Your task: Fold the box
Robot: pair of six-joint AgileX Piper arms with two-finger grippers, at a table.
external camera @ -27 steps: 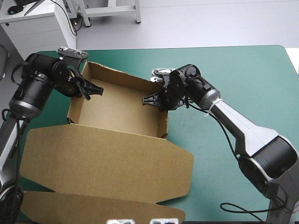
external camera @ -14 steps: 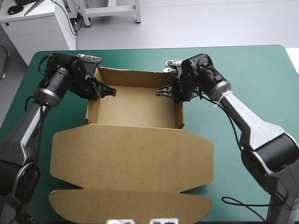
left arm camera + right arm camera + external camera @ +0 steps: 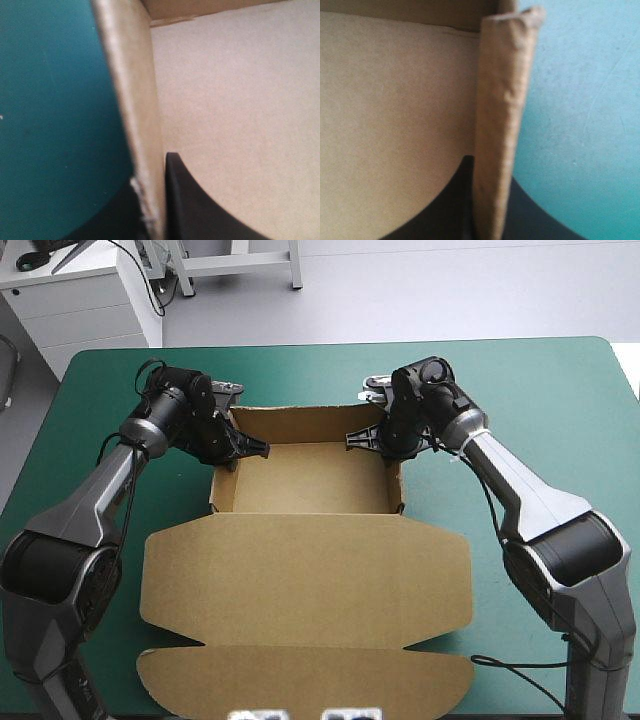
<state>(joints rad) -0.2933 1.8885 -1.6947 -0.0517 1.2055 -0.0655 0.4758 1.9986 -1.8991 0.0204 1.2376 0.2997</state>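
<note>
Box [image 3: 305, 580] lies central on the desk [image 3: 520, 390] as an open tray, lid flat toward the near edge. Left pincer [image 3: 243, 448] is clamped, all but closed, on the tray's left wall near the far corner. The right pincer [image 3: 362, 438] likewise grips the right wall.

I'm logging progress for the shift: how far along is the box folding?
Done: the box stands as an open tray, four walls up. In hand: the left gripper and right gripper each pinch a side wall. Remaining: the lid lies flat, not yet folded.
</note>
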